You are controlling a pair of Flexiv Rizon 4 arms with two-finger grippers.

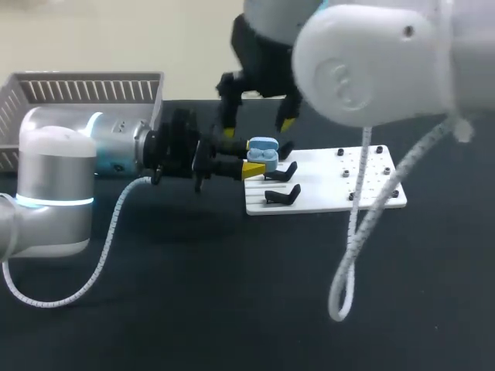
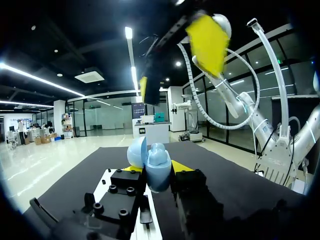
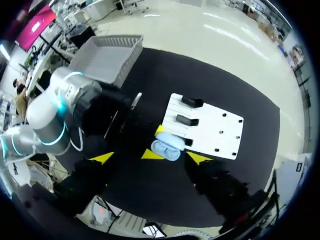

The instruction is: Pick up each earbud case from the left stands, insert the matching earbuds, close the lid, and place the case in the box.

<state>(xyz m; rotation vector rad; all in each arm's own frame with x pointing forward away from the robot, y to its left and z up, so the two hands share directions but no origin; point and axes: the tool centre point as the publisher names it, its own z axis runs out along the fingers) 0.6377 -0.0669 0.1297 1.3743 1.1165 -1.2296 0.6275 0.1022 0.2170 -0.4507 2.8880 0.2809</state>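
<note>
Head view: a grey basket sits well off to the side of the left gripper, whose fingers are clamped on an open blue earbud case. The right gripper hangs just above the case, fingers spread apart. A white stand plate lies ahead of the left gripper.

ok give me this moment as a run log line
left gripper: shut on blue earbud case, lid open, by white stand board | right gripper: open, above case
</note>
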